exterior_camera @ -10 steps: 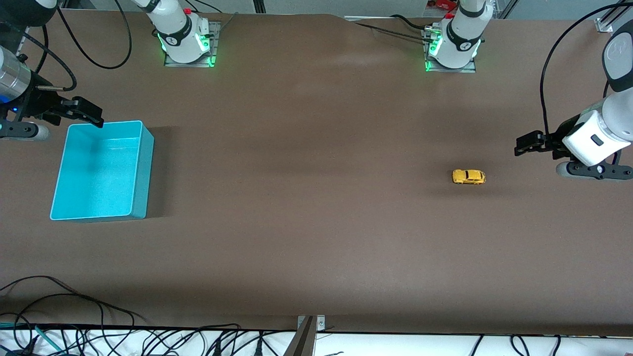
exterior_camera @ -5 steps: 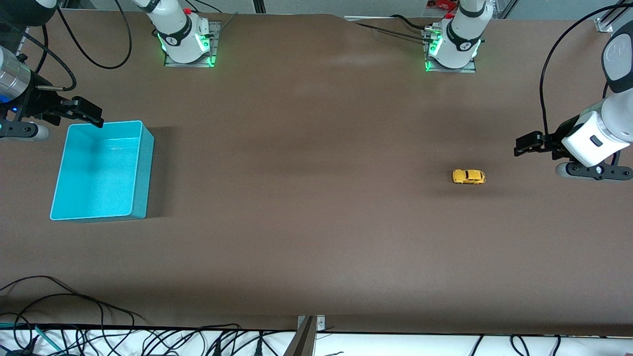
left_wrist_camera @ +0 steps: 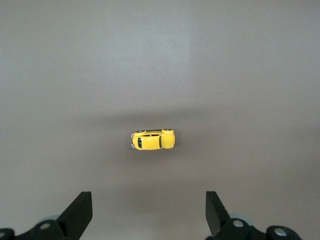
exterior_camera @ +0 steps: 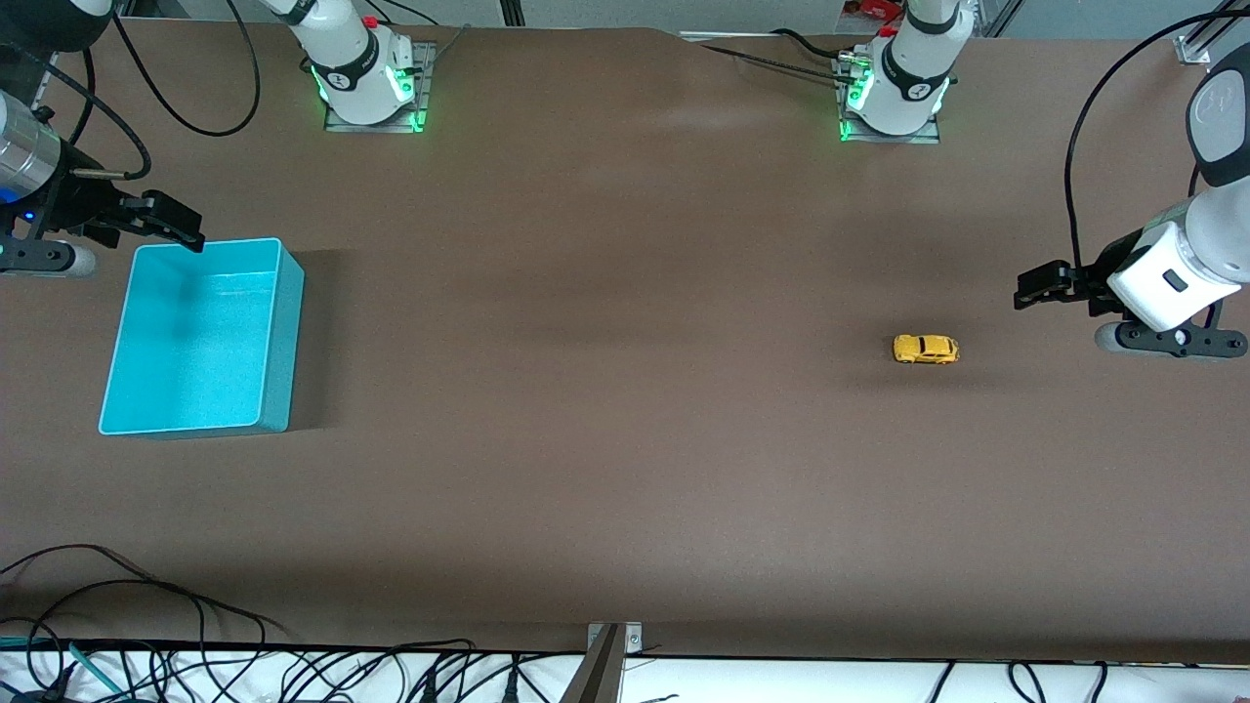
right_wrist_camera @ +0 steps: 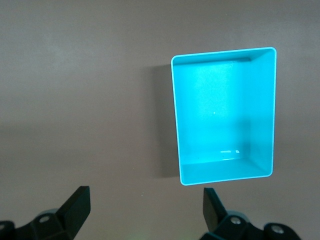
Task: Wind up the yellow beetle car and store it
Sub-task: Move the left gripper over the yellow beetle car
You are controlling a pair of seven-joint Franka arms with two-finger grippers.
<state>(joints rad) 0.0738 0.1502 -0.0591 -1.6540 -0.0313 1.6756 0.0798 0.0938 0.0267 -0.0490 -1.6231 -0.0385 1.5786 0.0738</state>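
Tabletop (exterior_camera: 625, 410): brown, matte and faintly grainy, flat, running the whole width of the front view; black cables lie bunched along its edge nearest the front camera.
Writing: no brand, label or lettering can be read on any object.
Yellow beetle car (exterior_camera: 926, 349): tiny toy with a rounded, glossy bright yellow body, dark windows and small wheels; it sits on its wheels on the bare tabletop toward the left arm's end, lengthwise along the table, touched by nothing. In the left wrist view the car (left_wrist_camera: 153, 140) lies centred between the two fingers and well apart from them.
Turquoise bin (exterior_camera: 283, 332): smooth plastic, rectangular with rounded corners and upright walls, open on top, its inside holding nothing; it stands toward the right arm's end of the tabletop, well apart from the car. The right wrist view shows its floor shining under the light (right_wrist_camera: 223, 115).
Left tool (exterior_camera: 1037, 286): black, blunt two-finger tool on a white wrist, hanging over bare tabletop near the car, fingers spread wide with nothing between them.
Right tool (exterior_camera: 174, 227): black fingers on a metal-sleeved wrist, over the bin's corner farthest from the front camera, fingers parted and holding nothing.
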